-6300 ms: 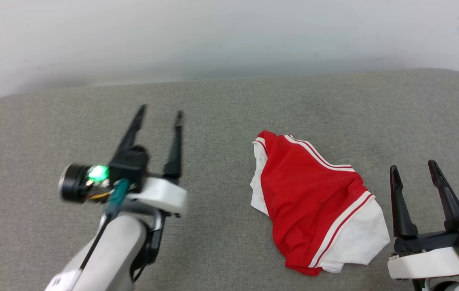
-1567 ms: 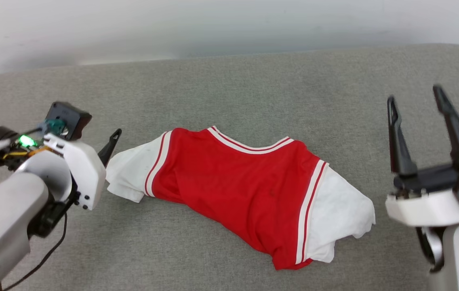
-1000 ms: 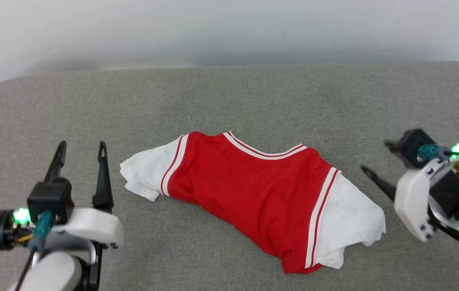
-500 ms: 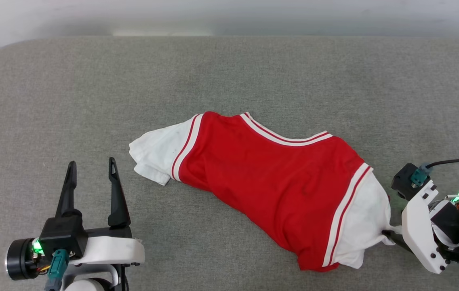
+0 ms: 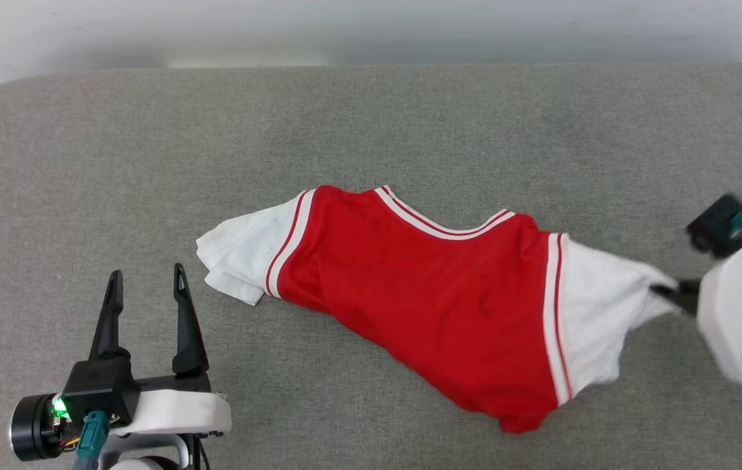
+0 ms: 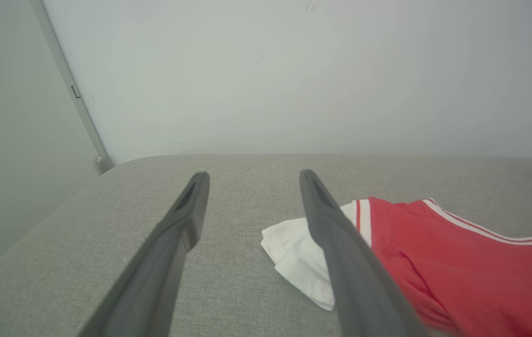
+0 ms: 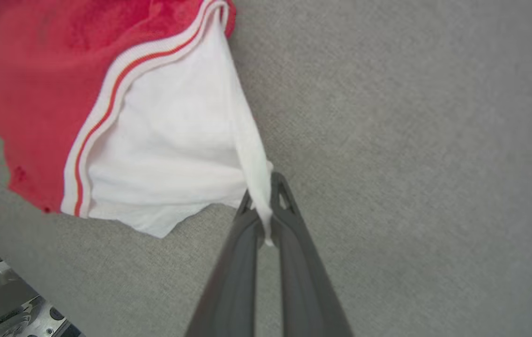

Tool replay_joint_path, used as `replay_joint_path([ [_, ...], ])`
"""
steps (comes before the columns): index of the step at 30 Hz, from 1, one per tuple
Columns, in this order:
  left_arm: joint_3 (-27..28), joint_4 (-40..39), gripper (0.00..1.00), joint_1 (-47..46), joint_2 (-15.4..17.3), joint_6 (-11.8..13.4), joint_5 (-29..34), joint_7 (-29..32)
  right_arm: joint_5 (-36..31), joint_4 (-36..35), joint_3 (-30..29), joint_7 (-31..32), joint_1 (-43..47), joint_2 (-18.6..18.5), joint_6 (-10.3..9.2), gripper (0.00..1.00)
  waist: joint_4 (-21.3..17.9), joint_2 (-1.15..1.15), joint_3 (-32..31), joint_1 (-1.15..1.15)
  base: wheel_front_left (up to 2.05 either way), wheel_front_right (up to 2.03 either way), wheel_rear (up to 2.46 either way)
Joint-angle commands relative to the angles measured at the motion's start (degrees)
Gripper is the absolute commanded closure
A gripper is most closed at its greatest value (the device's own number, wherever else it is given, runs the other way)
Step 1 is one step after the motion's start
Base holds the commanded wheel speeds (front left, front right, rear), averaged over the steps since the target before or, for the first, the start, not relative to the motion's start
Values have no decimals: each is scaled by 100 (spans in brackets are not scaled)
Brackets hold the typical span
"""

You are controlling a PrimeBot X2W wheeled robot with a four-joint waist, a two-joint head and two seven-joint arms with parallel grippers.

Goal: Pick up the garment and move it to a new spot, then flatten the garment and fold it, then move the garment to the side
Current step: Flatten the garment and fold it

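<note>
Obs.: red shirt lies on the grey padded bench, about mid-depth and spread from the bench's centre-left to near its right end. No lettering shows on the upper face.

Right hand: clenched on a thin twisted bit of the white sleeve at the bench's right end. In the right wrist view the cloth passes between the two fingers just below their tips and is drawn taut into a cone toward the right hand.

Left hand: released, fingers spread, empty, over the bench's front-left area and apart from the other white sleeve.

Risks (judgement):
- The hold is on a narrow edge of cloth only. A harder pull could slip it out of the fingers.
- Nothing anchors the sleeve toward the bench's left. A pull toward the right end may drag the whole shirt instead of spreading it.
- The red body looks bunched along its front edge, with a low corner toward the bench's front-right. Tension on one sleeve alone will likely set that wrinkle in, not clear it.

Orientation: long axis runs sleeve to sleeve, along the bench's length, slightly skewed toward the front edge at the right. The striped neck trim faces the bench's far edge, the hem the front edge.
</note>
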Motion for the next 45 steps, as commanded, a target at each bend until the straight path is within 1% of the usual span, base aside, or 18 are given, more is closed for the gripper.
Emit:
replay_joint_path([
  [1, 69, -2, 0, 77, -47, -53, 48, -15, 58, -71, -129, 16, -140, -105, -6, 100, 12, 0, 26, 0, 0, 0, 0],
  [4, 133, -27, 0, -8, -162, -210, 158, -15, 119, -112, -455, 99, -347, -277, -6, 100, 65, 0, 132, 0, 0, 0, 0],
  [7, 204, -23, 0, -110, -285, -331, 258, -15, 159, 187, -725, 240, -529, -219, -6, 100, 138, 0, 265, 0, 0, 0, 0],
  [12, 299, 20, 0, -243, -463, -515, 409, -15, -33, 1218, -960, 528, -830, 141, -6, 100, 253, 0, 532, 0, 0, 0, 0],
  [16, 360, 69, 0, -374, -606, -659, 517, -15, -262, 2218, -1075, 553, -1001, 500, -6, 100, 349, 0, 737, 0, 0, 0, 0],
  [19, 409, 116, 0, -446, -673, -753, 579, -15, -390, 2789, -1056, 545, -1048, 708, -6, 100, 386, 0, 814, 0, 0, 0, 0],
  [22, 463, 176, 0, -503, -742, -816, 641, -15, -367, 3072, -1011, 419, -975, 941, -6, 100, 379, 0, 793, 0, 0, 0, 0],
  [24, 528, 234, 0, -487, -767, -860, 666, -15, -439, 3068, -965, 172, -967, 971, -4, 100, 346, 0, 718, 0, 0, 0, 0],
  [25, 572, 264, 0, -471, -766, -866, 681, -15, -488, 3033, -937, 20, -965, 953, -4, 62, 323, 0, 666, 0, 0, 0, 0],
  [26, 623, 275, 0, -455, -759, -886, 701, -15, -531, 2998, -912, -117, -954, 925, -4, 0, 292, 0, 606, 0, 0, 0, 0],
  [29, 743, 334, 0, -387, -720, -935, 746, -15, -789, 2847, -792, -568, -946, 762, -6, 0, 192, 0, 389, 0, 0, 0, 0],
  [32, 880, 339, 0, -343, -619, -1005, 772, -15, -872, 2655, -926, -1124, -878, 760, -5, 0, 60, 0, 175, 0, 0, 0, 0],
  [34, 968, 337, 0, -393, -537, -1063, 802, -15, -1070, 2474, -1034, -1551, -820, 714, -5, 0, -9, 0, 66, 0, 0, 0, 0],
  [35, 1012, 349, 0, -422, -489, -1085, 801, -15, -1099, 2374, -1156, -1785, -786, 770, -5, 0, -53, 0, 17, 0, 0, 0, 0],
  [37, 1106, 358, 0, -523, -385, -1155, 767, -15, -1333, 2194, -1480, -2325, -735, 877, -5, 0, -135, 0, -49, 0, 0, 0, 0],
  [39, 1173, 465, 0, -589, -279, -1278, 676, -14, -1646, 2060, -1851, -2848, -597, 1035, -5, 0, -203, 0, -107, 0, 0, 0, 0],
  [41, 1225, 568, 0, -751, -121, -1393, 614, 36, -2119, 1989, -2333, -3376, -464, 1207, -5, 0, -253, 0, -147, 0, 0, 0, 0],
  [45, 1234, 721, 0, -1152, 159, -1634, 514, 401, -3010, 1769, -3439, -4171, 89, 1843, -5, 0, -302, 0, -201, 0, 0, 0, 0],
])
